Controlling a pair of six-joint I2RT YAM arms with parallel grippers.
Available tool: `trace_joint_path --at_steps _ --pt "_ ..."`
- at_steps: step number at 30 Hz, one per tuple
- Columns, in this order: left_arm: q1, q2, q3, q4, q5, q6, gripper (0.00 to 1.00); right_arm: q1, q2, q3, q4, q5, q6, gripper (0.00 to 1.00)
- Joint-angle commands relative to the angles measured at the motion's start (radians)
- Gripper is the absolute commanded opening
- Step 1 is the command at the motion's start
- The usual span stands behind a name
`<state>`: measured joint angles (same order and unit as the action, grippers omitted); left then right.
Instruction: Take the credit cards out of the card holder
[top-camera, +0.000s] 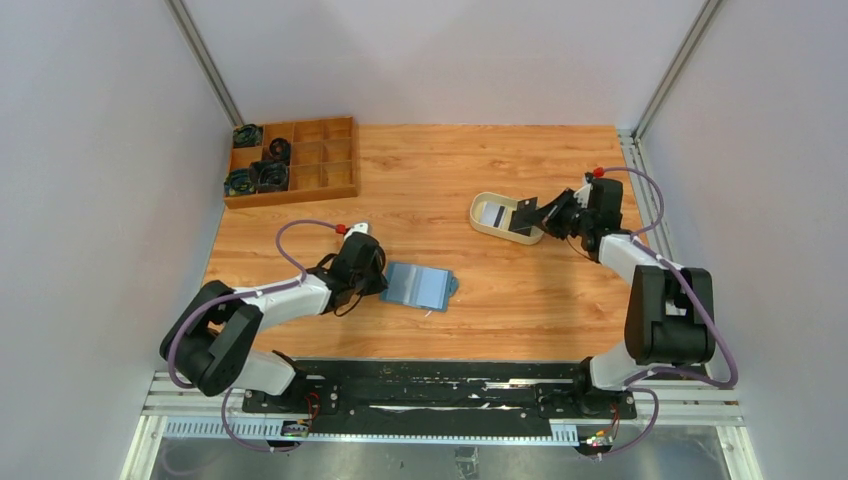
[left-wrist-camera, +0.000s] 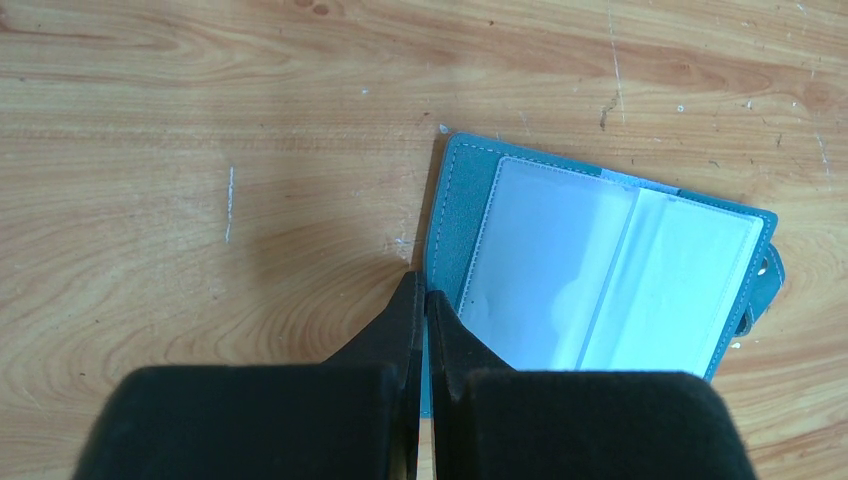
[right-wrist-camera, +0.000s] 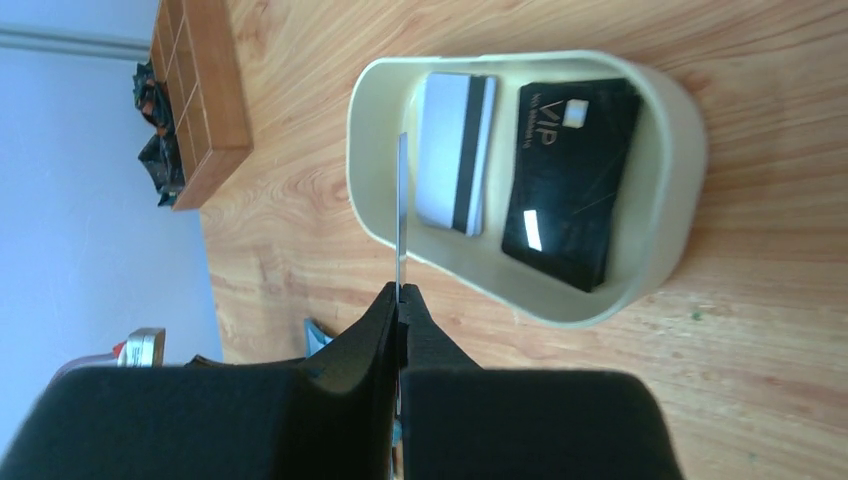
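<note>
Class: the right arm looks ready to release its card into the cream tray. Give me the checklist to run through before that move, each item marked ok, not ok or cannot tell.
1. right gripper shut on the card: ok.
2. Card held above the cream tray: ok in the top view. Whether it clears the rim: cannot tell.
3. Room in the tray beside the striped card and the black card: ok.
4. left gripper shut on the edge of the card holder, which lies open: ok.
5. clear sleeves emptied: the visible ones look empty; hidden pockets, cannot tell.
</note>
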<state>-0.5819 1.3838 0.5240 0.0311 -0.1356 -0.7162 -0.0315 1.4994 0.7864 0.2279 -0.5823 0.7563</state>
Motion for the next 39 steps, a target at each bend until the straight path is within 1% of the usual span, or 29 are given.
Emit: trace_joint_path --at_steps 1,6,14,26,30,39 --pt "-0.004 0.043 0.010 -0.065 -0.003 0.024 0.00 -0.049 0.046 0.020 0.006 0.007 -0.023 0.00" --pt "-0.003 0.052 0.026 -0.075 0.002 0.041 0.00 -0.075 0.079 0.025 0.032 0.013 -0.021 0.00" --pt "-0.003 0.034 0.070 -0.129 0.003 0.101 0.00 -0.077 0.130 0.026 0.074 0.027 -0.011 0.00" --pt "-0.002 0.040 0.121 -0.113 0.047 0.064 0.00 -0.076 0.199 0.055 0.108 0.023 -0.003 0.00" --pt "-0.003 0.038 0.127 -0.112 0.048 0.053 0.00 -0.074 0.213 0.077 0.096 0.019 -0.014 0.03" --pt "-0.003 0.029 0.133 -0.109 0.049 0.017 0.00 -0.050 0.219 0.142 -0.029 0.039 -0.081 0.18"
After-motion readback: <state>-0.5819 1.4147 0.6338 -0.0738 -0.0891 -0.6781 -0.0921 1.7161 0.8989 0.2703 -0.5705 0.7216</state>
